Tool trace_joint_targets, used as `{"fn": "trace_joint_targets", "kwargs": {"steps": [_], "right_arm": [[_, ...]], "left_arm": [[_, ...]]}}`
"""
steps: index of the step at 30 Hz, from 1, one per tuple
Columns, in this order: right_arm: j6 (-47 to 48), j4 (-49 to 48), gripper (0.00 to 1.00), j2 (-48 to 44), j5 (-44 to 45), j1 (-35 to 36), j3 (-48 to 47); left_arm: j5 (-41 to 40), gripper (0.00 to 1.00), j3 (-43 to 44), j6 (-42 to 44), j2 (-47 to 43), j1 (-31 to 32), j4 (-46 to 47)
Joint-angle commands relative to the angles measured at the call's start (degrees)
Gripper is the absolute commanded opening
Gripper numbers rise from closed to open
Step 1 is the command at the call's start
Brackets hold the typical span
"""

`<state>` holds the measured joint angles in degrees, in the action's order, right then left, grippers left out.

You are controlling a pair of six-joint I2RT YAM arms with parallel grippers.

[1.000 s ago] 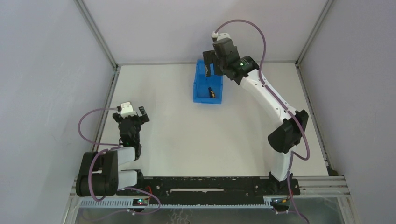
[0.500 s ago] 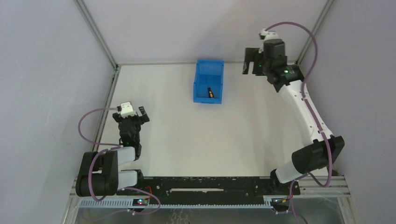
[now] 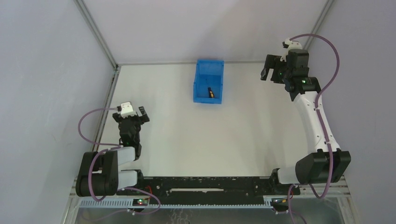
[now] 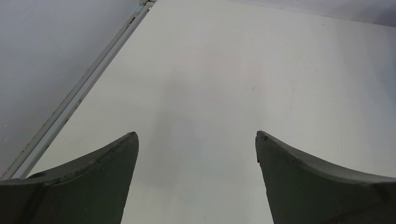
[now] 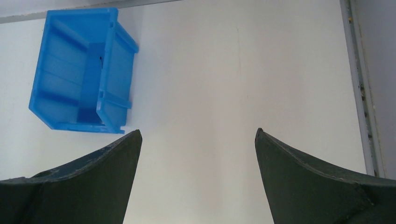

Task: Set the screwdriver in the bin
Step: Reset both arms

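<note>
The blue plastic bin (image 3: pixel 197 86), ribbed and rectangular, holds the slim black-handled screwdriver (image 3: pixel 210 92) on its floor. The right gripper (image 5: pixel 198 134) and left gripper (image 4: pixel 196 136) gape wide, empty

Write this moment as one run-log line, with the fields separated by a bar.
screwdriver: inside bin | right gripper: open, empty, right of bin | left gripper: open, empty
</note>
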<state>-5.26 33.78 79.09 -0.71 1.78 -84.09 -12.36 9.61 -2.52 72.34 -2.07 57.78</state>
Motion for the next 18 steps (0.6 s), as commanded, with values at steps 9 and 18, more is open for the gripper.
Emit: {"fn": "trace_joint_targets", "kwargs": {"steps": [9,18], "right_arm": [[1.40,-4.45,1.00,-6.16,-3.20,-1.07,1.52],[1.01,-5.84,1.00,-7.89,-2.74,-1.04,3.26]], "left_arm": [[-0.72,1.00,1.72,1.12,-0.38,-0.31,1.98],[-0.66,1.00,1.73,1.12,-0.35,-0.33,1.99]]}}
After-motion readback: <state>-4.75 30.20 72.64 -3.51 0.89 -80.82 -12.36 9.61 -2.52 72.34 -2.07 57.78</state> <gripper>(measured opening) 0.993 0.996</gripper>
